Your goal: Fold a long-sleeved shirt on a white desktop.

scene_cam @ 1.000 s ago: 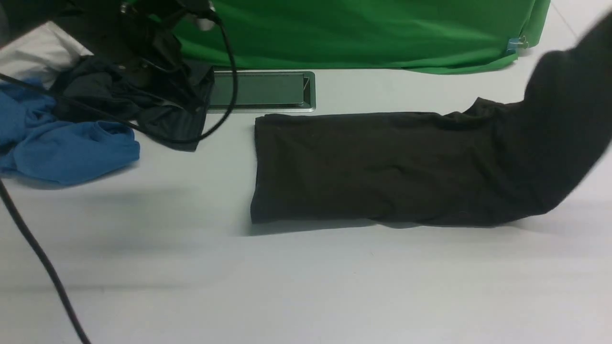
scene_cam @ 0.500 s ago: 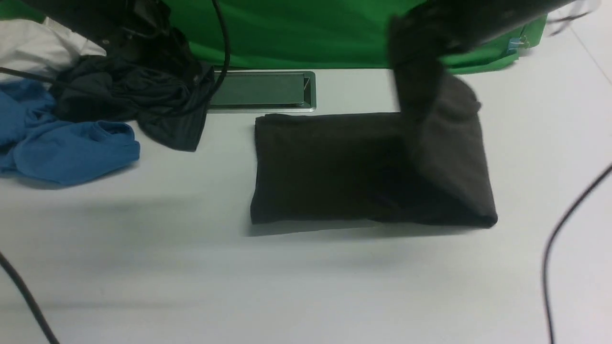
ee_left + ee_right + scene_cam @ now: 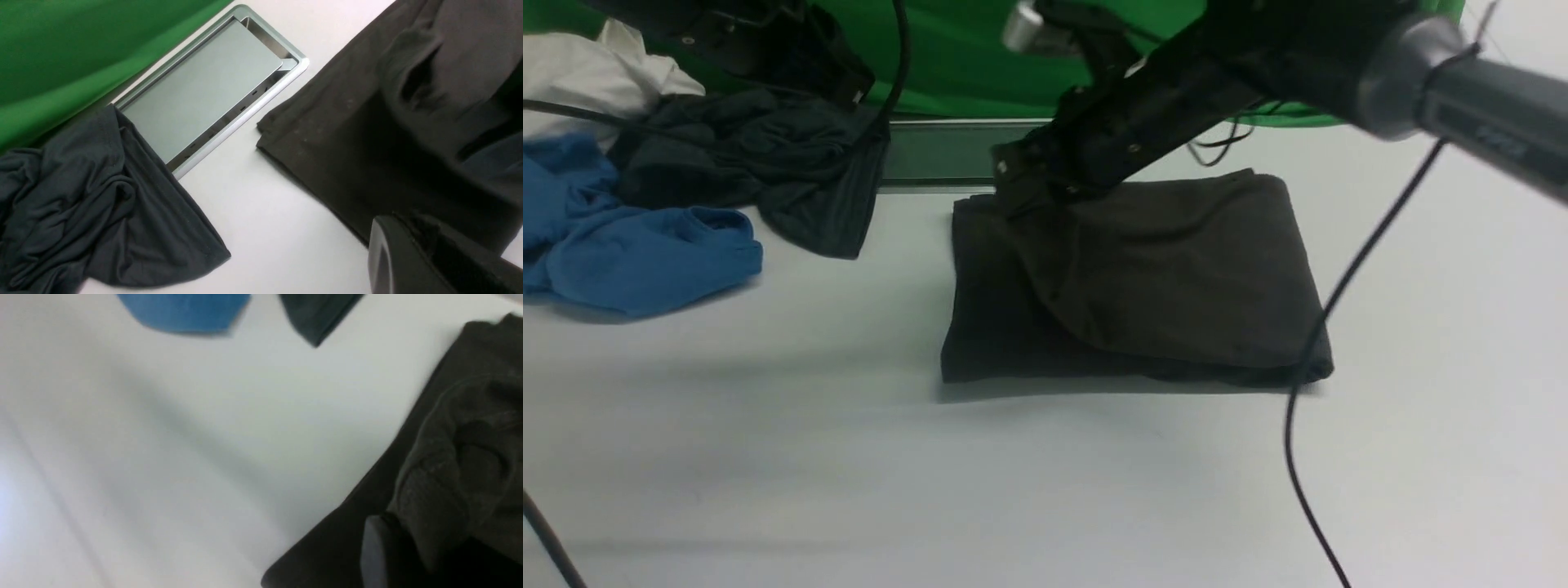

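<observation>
The long-sleeved shirt (image 3: 1176, 269), dark brown-black, lies doubled over on the white desktop (image 3: 849, 457), its right half laid across its left half. My right arm reaches in from the upper right, and my right gripper (image 3: 1017, 188) is shut on the shirt's folded-over edge at the far left corner. In the right wrist view, bunched fabric (image 3: 470, 457) wraps the right gripper (image 3: 404, 539). My left gripper (image 3: 404, 222) is shut and holds nothing, hanging high up to the left of the shirt. In the front view the left arm shows, at the top left.
A dark teal garment (image 3: 768, 171), a blue garment (image 3: 637, 253) and a white cloth (image 3: 596, 77) are heaped at the far left. The metal-framed hatch (image 3: 931, 151) sits behind the shirt, before the green backdrop (image 3: 964, 57). A black cable (image 3: 1323, 343) hangs across the shirt's right end.
My right gripper has carried the shirt's right end up and over to the left, laying it onto the left half. The shirt is now half as long.
</observation>
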`<control>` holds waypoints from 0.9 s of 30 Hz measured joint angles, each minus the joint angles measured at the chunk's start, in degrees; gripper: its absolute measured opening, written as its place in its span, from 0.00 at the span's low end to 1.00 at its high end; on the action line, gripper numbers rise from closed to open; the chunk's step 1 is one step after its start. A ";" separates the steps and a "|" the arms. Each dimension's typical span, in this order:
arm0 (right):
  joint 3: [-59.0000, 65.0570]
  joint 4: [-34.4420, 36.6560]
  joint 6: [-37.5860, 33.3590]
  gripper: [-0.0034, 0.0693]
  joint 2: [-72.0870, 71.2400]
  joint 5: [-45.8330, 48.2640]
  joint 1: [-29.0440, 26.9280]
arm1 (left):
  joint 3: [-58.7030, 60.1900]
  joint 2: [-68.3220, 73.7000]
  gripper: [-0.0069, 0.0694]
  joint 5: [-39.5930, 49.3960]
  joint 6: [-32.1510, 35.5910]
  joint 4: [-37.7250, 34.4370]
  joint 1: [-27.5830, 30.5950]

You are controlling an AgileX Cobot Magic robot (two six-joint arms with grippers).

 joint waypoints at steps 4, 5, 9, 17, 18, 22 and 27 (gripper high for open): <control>-1.58 0.05 0.87 0.20 1.36 0.39 0.57 | 0.00 0.00 0.12 0.00 0.05 -0.17 0.00; -1.64 0.12 1.22 0.20 1.57 0.39 0.69 | 0.00 0.00 0.12 0.00 0.19 -0.45 0.00; -1.81 0.89 2.14 0.20 1.78 -0.65 1.18 | 0.00 0.00 0.12 0.00 1.29 -2.50 0.00; -1.91 3.39 5.66 0.67 2.24 -2.29 2.31 | 0.00 0.00 0.12 0.00 3.39 -6.46 0.00; -1.91 3.67 5.73 0.75 2.21 -2.30 2.30 | 0.00 0.00 0.12 0.32 3.42 -7.26 0.00; -1.91 2.71 5.20 0.72 0.42 0.91 1.37 | 0.26 -0.34 0.12 1.26 4.28 -8.92 0.00; -1.80 -12.31 7.03 0.39 -5.46 9.23 -2.08 | 5.14 -3.20 0.12 -2.32 4.28 -10.49 -0.41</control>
